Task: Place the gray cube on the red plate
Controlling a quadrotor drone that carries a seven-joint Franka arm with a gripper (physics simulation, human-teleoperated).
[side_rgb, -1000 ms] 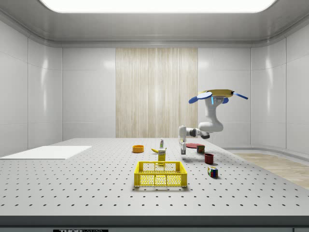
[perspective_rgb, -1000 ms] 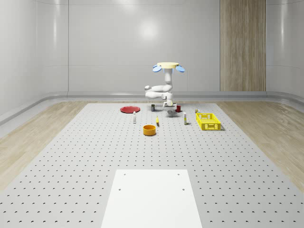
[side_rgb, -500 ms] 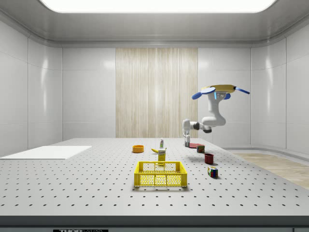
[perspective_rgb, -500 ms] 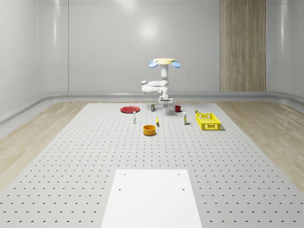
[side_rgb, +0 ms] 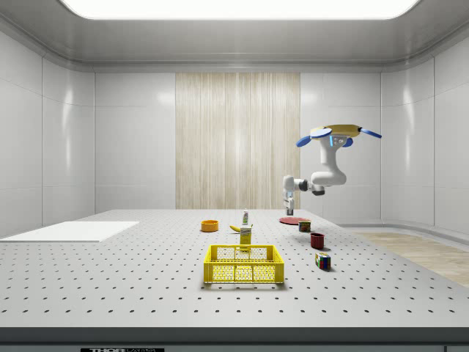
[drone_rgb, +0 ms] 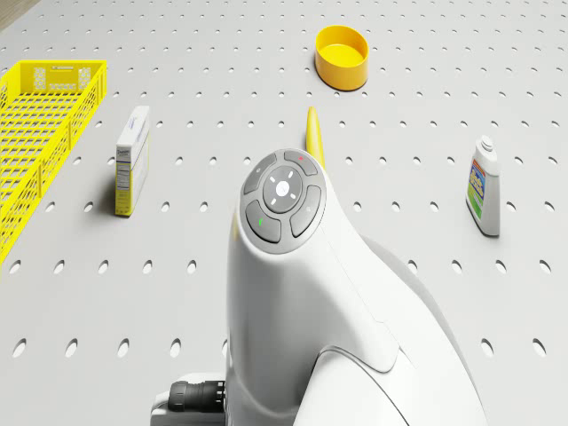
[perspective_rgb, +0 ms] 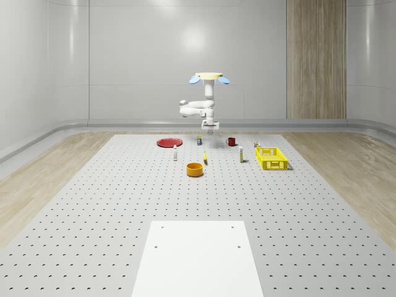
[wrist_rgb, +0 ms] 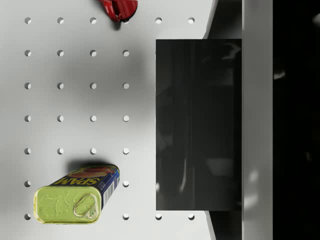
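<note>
One gray cube sits pinched in the end effector; the drone hovers near one red plate.

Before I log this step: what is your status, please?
Jaws shut on gray cube, held aloft. Drone hovers over table, short of red plate. Spam can below, path looks open.

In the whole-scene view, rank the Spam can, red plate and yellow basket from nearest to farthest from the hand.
1. Spam can, just below the hand.
2. Red plate, to the view's left.
3. Yellow basket, far right.
</note>
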